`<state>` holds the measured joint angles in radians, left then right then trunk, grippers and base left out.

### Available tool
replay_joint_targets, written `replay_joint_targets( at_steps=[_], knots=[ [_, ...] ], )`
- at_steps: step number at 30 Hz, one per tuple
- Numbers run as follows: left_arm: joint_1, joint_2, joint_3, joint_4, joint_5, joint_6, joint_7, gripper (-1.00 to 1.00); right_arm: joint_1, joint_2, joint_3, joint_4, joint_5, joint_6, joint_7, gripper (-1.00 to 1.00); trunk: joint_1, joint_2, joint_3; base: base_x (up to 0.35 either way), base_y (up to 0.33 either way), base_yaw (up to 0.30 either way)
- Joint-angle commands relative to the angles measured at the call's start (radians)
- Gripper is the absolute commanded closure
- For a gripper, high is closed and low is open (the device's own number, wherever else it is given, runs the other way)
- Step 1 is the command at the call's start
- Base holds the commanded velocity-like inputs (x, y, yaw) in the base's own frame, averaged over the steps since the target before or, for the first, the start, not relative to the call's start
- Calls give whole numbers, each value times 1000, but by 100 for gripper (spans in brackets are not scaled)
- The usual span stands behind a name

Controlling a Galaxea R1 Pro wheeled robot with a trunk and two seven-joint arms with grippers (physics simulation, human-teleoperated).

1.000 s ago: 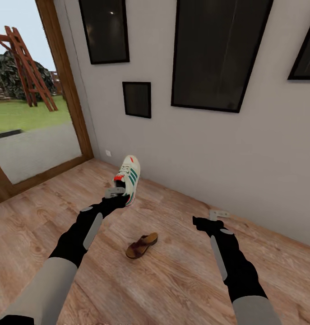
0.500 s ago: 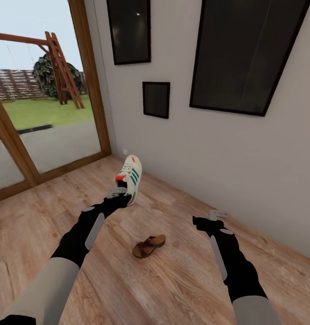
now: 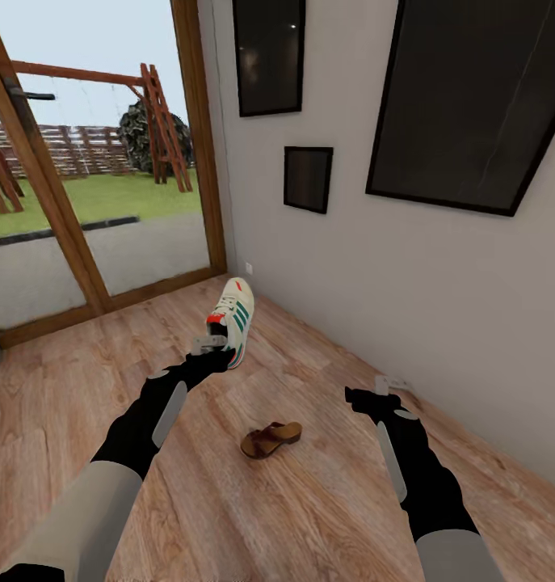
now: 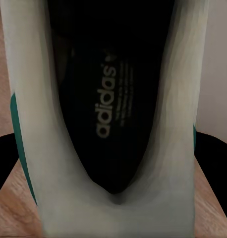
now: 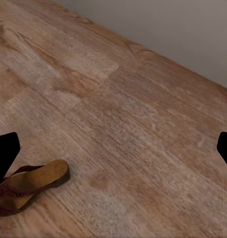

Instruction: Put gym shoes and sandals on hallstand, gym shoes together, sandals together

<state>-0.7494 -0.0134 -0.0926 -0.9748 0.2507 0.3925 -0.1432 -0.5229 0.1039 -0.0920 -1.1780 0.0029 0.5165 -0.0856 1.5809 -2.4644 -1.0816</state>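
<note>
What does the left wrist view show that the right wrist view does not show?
Left wrist view: the gym shoe seen from very near, with its dark inside and a printed brand name, held in the left pincer. Right wrist view: one sandal lying on the floor and the pale wall. Both share the wooden corridor floor.

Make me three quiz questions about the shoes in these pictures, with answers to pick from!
1. Where is the sandal?
A. on the floor
B. in a gripper
C. on a shelf

2. What colour are the gym shoe's stripes?
A. blue
B. green
C. yellow

3. What is the right gripper doing?
A. holding a sandal
B. holding a shoe
C. open, holding nothing

Answers: 1 A, it lies flat on the wood floor between the arms. 2 B, green stripes cross its cream side. 3 C, its fingers stand apart over bare planks, while the left gripper grips the shoe.
</note>
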Motion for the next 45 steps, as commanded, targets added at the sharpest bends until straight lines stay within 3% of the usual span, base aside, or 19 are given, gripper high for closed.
replay_joint_targets(
  at_steps=[1,45],
  knots=[
    [-1,0,1,-1,5,7,0,100,0,0,-1,-2,0,5,-2,-100,0,0,-1,0,-285,297],
    [-1,0,1,-1,7,7,0,100,0,0,0,0,0,5,-2,-100,0,0,32,0,-285,264]
  ],
)
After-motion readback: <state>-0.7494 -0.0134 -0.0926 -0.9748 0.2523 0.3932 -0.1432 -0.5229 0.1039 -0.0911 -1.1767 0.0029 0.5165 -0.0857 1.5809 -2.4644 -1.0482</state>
